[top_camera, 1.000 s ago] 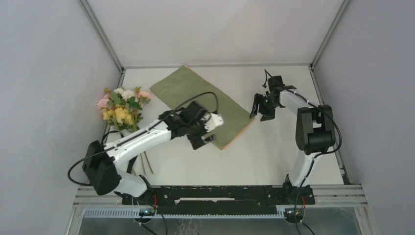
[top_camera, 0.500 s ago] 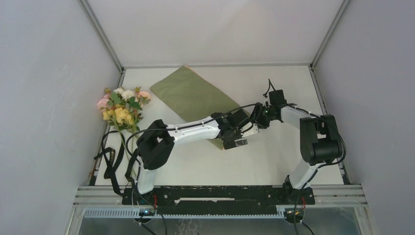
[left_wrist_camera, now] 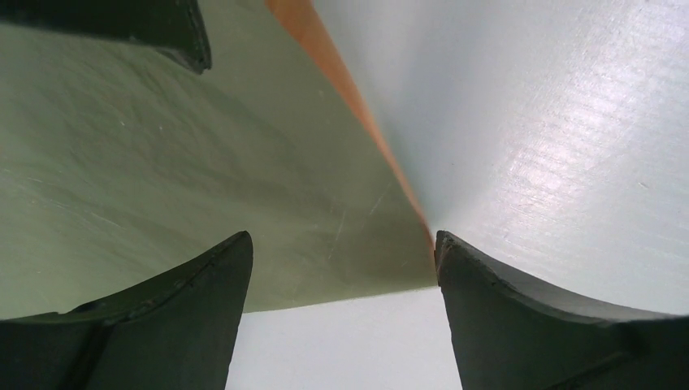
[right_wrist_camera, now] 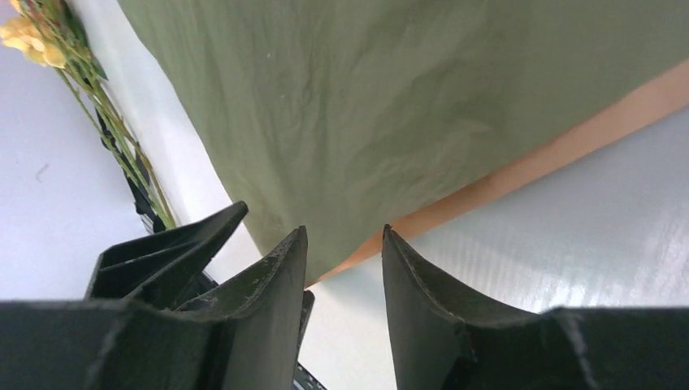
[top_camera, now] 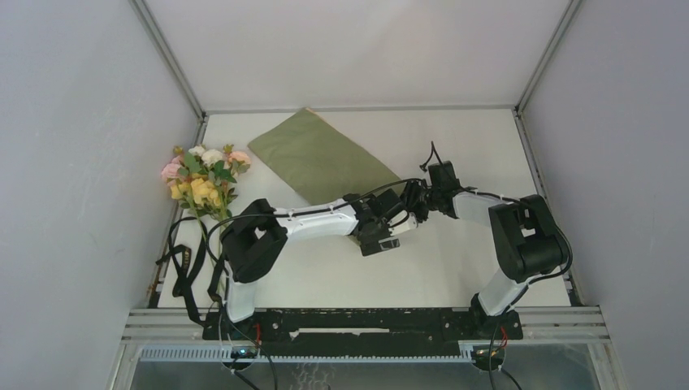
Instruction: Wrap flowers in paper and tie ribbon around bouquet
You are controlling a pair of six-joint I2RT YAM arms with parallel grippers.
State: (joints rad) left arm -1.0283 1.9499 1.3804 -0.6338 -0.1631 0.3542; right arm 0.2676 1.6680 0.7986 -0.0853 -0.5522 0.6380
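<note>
So the big thin sheet of paper (top_camera: 325, 158), olive green on top with a sliver of peach-orange showing along one edge, lies flat and slantwise across the white tabletop (top_camera: 455, 146), from the far middle down towards the right. Both arms have their noses at its near corner. The left hand (left_wrist_camera: 341, 244) hangs right over that corner with its fingers spread wide and nothing in them; the corner tip sits between them, almost touching the right-side finger. The right hand (right_wrist_camera: 343, 236) comes in from the other side, fingers only partway apart, also holding nothing, with the same corner just beyond its tips. My guess is this paper is feather-light, floppy and a bit crinkly, so it will slide or buckle before it lifts; I'd pinch right at that free corner where the edge gives a lip, and go gently so it doesn't crease or tear. The little bunch of pink, white and yellow artificial flowers (top_camera: 203, 179) is way off at the left edge by the wall, well apart from both hands. I can spot a black ribbon lying in loops by the flower stems.
</note>
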